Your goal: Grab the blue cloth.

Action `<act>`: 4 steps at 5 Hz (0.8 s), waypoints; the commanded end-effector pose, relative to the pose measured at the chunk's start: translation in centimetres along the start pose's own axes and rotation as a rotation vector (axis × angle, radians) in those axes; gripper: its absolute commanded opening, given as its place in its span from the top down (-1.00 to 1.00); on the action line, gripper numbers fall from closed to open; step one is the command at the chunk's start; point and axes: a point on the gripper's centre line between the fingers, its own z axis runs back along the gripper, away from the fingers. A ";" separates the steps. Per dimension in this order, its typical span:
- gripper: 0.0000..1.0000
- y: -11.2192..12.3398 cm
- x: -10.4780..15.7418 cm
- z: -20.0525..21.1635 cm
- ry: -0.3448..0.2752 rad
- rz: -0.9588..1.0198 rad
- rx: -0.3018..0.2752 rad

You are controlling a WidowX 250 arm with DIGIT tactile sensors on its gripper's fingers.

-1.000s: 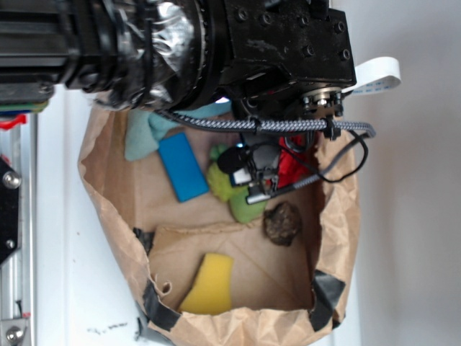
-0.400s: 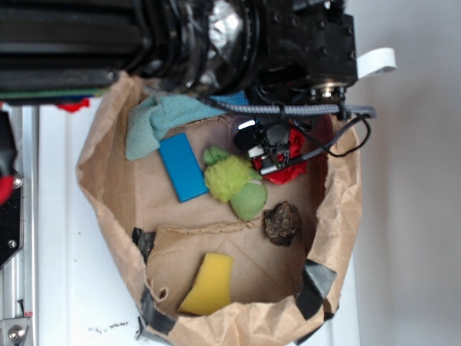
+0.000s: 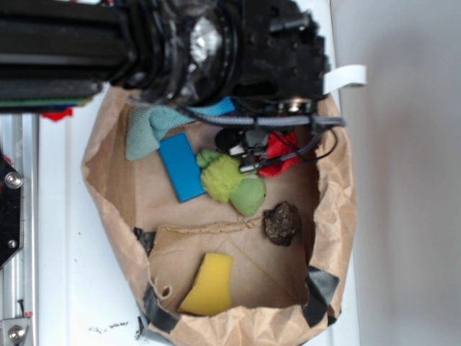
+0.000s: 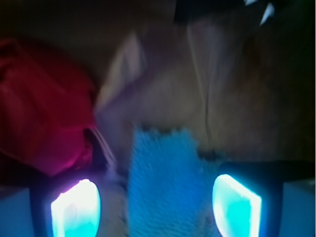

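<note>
Pale teal-blue terry cloth (image 3: 153, 125): upper part hidden under black robot arm (image 3: 180, 43); blurred and cut by the bottom edge in wrist view. Red crumpled item (image 3: 279, 153): partly covered by cables. Claw (image 4: 156, 202): open.

The blue cloth (image 4: 165, 182) lay between the spread gripper (image 4: 155, 207) fingers; a red item (image 4: 42, 123) crowded the left side.
</note>
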 end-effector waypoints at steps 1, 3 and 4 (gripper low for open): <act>-1.00 0.2 -1.3 0.8 -0.023 -0.087 -0.025; 1.00 0.0 -0.9 1.1 -0.025 -0.072 -0.052; 1.00 0.0 -1.0 1.2 -0.033 -0.060 -0.051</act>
